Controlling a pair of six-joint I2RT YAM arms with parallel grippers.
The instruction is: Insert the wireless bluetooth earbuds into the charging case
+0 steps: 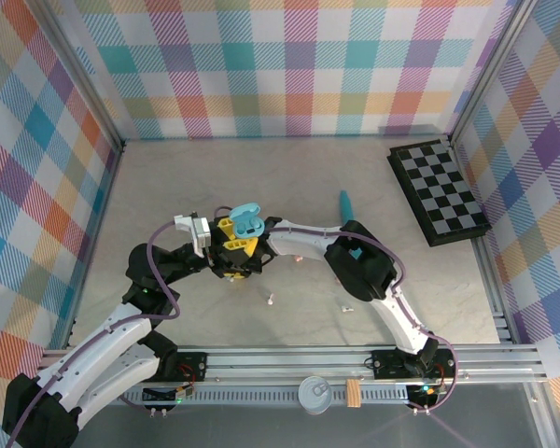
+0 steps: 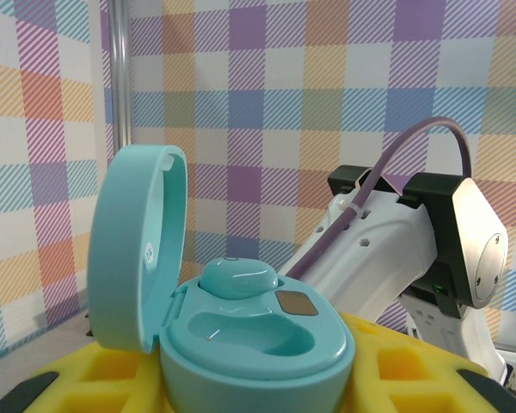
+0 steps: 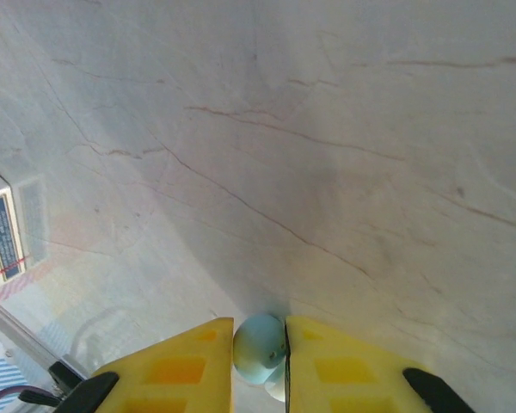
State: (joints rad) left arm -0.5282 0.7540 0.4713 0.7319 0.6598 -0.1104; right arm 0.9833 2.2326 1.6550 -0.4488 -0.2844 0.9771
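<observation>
On the pale veined marble tabletop (image 1: 168, 187) a black-and-grey checkerboard (image 1: 439, 191) is laid at the far right and a long teal stick (image 1: 344, 202) nearer the middle. A tiny white stemmed earbud (image 1: 271, 301) and a second white earbud (image 1: 345, 308) are left loose on the near side, well apart. From above, both wrists are seen crowded together at the centre. In the left wrist view the right arm's white link (image 2: 374, 254) is found close behind the case.

The open oval teal charging case (image 2: 258, 344) is clamped by its base between the yellow fingers of the left gripper (image 2: 258, 391), with its lid (image 2: 142, 249) raised upright. A seated light blue earbud (image 2: 236, 280) is lodged in the rear socket; the hollow front socket (image 2: 249, 331) lies just beside it.

A pinched light blue earbud (image 3: 256, 342) is held between the pads of the right gripper (image 3: 259, 361) – pressed against both its sides, over bare marble.

The sockets are laid open by the left wrist view, whereas from above the case's inside is too small to read. A small labelled box (image 3: 4, 228) is caught at the left edge of the right wrist view.
</observation>
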